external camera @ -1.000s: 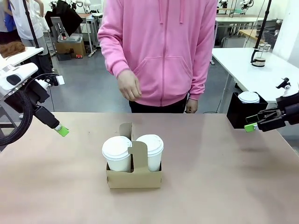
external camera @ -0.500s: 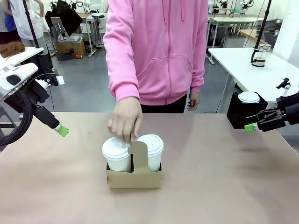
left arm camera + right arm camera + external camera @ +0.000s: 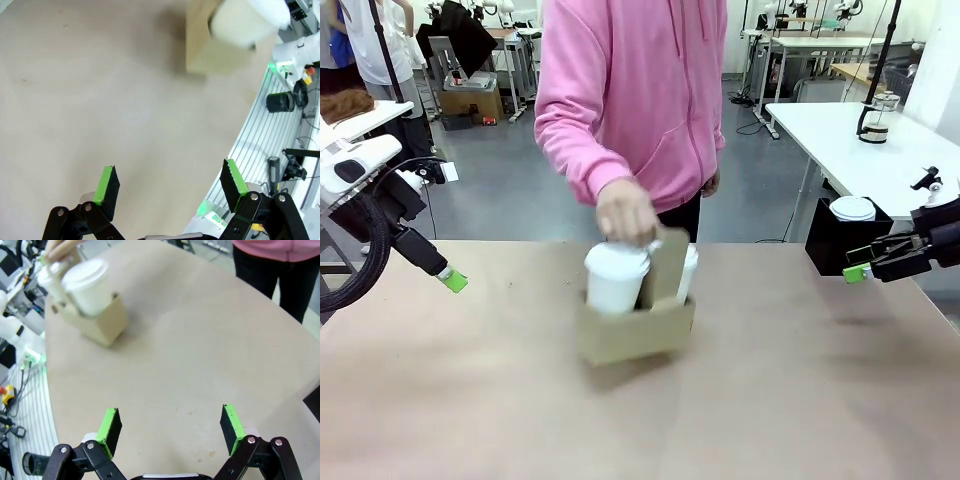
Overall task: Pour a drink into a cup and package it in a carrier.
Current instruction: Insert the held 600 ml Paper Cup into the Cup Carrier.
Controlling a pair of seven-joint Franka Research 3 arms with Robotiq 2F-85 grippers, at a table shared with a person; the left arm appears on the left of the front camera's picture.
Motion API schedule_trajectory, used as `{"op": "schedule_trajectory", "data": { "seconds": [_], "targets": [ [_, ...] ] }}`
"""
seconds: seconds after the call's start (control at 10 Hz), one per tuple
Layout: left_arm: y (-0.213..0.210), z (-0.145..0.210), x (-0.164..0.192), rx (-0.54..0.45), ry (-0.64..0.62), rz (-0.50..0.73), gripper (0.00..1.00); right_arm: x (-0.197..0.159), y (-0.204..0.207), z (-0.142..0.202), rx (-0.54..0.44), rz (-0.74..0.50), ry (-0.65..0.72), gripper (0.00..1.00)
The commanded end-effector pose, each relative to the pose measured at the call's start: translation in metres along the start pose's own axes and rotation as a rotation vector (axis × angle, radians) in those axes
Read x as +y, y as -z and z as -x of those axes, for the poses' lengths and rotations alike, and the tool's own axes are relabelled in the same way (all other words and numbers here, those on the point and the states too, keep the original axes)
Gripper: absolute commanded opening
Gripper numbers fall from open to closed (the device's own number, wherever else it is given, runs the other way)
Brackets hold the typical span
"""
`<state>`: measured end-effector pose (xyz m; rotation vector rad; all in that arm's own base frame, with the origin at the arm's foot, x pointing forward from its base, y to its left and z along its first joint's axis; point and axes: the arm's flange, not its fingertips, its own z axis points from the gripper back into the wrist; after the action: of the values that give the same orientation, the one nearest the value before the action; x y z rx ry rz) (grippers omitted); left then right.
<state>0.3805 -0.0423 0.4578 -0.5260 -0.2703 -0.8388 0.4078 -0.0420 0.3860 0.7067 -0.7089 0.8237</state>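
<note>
We see the left claw (image 3: 170, 192) wide open and empty, hovering above the table (image 3: 820, 400). The right claw (image 3: 170, 430) is likewise spread wide with nothing between its pads. The carrier (image 3: 638, 325), motion-blurred and tilted, hangs off the table between the two claws, well apart from each. A person's hand (image 3: 625, 212) grips its centre handle. Two lidded white cups (image 3: 616, 277) sit in its slots. Just beside the right claw a black box (image 3: 830, 240) holds another lidded cup (image 3: 852, 208).
</note>
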Motion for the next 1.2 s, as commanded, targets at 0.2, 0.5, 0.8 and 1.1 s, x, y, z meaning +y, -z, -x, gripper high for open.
{"op": "schedule_trajectory", "data": {
  "seconds": [0.2, 0.5, 0.8, 1.1],
  "targets": [
    [-0.0005, -0.0016, -0.001, -0.002, -0.016, 0.004, 1.0, -0.003, -0.0014, -0.0025, 0.001, 0.005, -0.004, 1.0],
    [-0.0005, -0.0016, -0.001, -0.002, -0.016, 0.004, 1.0, -0.003, -0.0014, -0.0025, 0.001, 0.005, -0.004, 1.0],
    [-0.0005, -0.0016, -0.001, -0.002, -0.016, 0.004, 1.0, -0.003, -0.0014, -0.0025, 0.001, 0.005, -0.004, 1.0],
    [-0.0005, -0.0016, -0.001, -0.002, -0.016, 0.004, 1.0, -0.003, -0.0014, -0.0025, 0.001, 0.005, -0.004, 1.0]
  ]
}}
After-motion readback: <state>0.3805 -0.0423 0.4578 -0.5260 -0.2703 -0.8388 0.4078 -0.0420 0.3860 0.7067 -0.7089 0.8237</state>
